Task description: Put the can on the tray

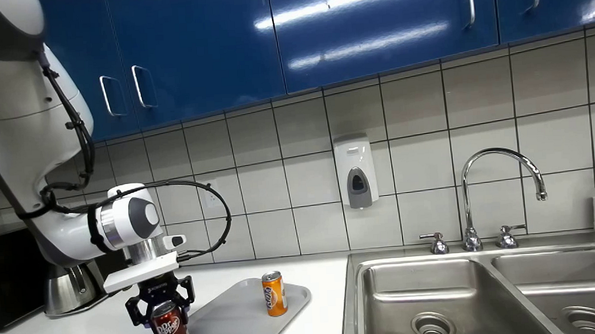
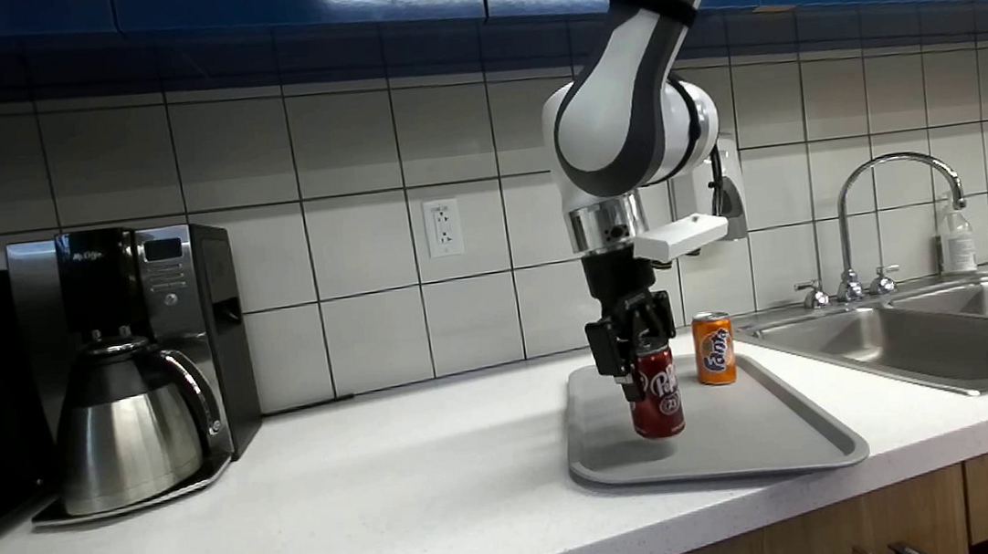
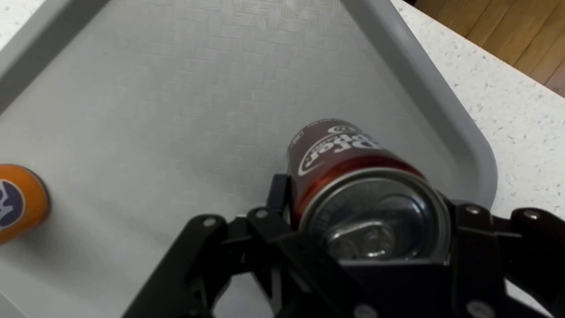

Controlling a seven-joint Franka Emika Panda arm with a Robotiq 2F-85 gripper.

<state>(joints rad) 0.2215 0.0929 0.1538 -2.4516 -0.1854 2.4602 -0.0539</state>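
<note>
The dark red can [image 1: 171, 333] is upright, slightly tilted, in my gripper [image 1: 167, 319]. In an exterior view the can [image 2: 660, 411] is over the near-left part of the grey tray [image 2: 749, 434], with a faint shadow under it. Its base is just above the tray. In the wrist view the fingers [image 3: 364, 201] flank the can [image 3: 337, 152] on both sides, close against it. Its pale top faces the camera, partly hidden by the gripper. The tray [image 3: 176, 110] spreads below it.
An orange can [image 2: 715, 350] stands on the tray's far part and also shows in the wrist view [image 3: 22, 205]. A coffee maker with a steel jug [image 2: 133, 425] stands at the left. Steel sink basins [image 1: 433, 291] and a tap [image 1: 467, 205] are right of the tray.
</note>
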